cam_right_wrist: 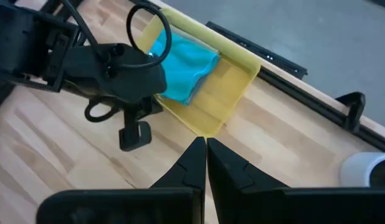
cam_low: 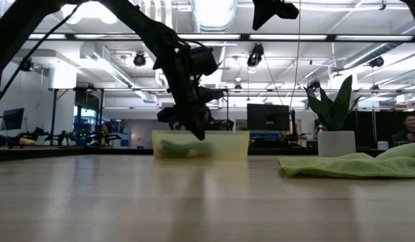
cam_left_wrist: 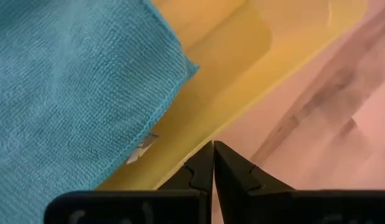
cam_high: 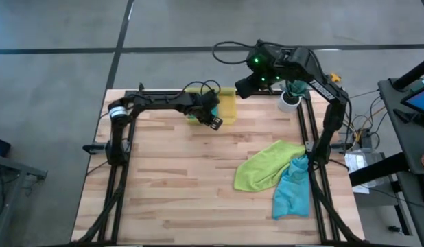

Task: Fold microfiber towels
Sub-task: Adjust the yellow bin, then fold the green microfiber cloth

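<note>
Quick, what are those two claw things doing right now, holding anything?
Left gripper: closed, holding nothing, over the yellow bin with a teal towel inside.
Right gripper: closed, holding nothing, raised near the table's back edge.

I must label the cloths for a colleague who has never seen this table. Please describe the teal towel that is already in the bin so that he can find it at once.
Find the yellow translucent bin at the table's far edge, under the left gripper. The teal towel lies folded inside it. The other teal towel lies loose and crumpled on the wood near the right edge, touching the lime green towel.
</note>
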